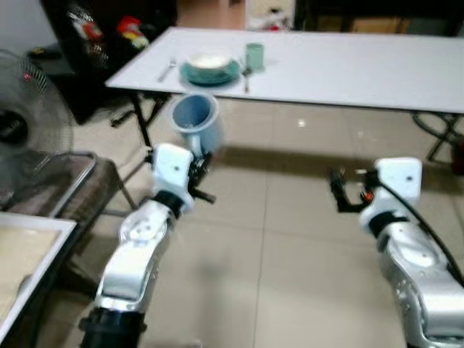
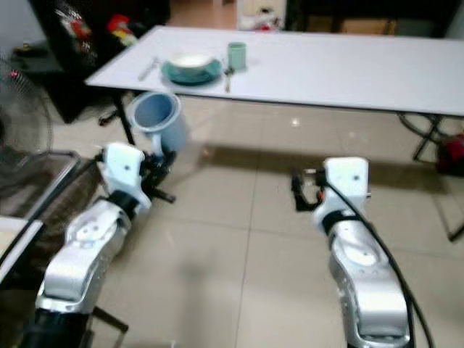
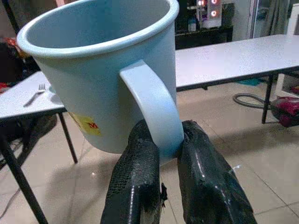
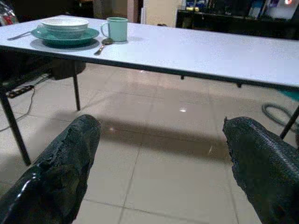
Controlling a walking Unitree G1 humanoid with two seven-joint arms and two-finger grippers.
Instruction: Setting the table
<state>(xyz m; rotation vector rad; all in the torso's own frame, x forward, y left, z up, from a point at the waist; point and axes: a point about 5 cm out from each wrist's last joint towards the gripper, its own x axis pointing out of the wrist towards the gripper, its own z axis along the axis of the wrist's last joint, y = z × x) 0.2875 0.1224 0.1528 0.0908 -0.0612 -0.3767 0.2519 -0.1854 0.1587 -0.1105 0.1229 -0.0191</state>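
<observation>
My left gripper point(image 1: 198, 154) is shut on the handle of a light blue mug point(image 1: 196, 119), held upright in the air short of the white table point(image 1: 348, 65). In the left wrist view both black fingers point(image 3: 140, 182) pinch the mug's handle point(image 3: 154, 112). On the table's near left corner stand a green plate point(image 1: 210, 72) with a white bowl point(image 1: 209, 61) on it, a fork point(image 1: 167, 69) to its left, a spoon point(image 1: 246, 78) and a green mug point(image 1: 254, 55) to its right. My right gripper point(image 1: 339, 190) is open and empty above the floor.
A standing fan point(image 1: 25, 123) and a dark chair are on my left, with a light counter edge point(image 1: 29, 246) at the near left. Folding table legs point(image 1: 141, 119) stand under the table. Tiled floor point(image 1: 290, 239) lies between me and the table.
</observation>
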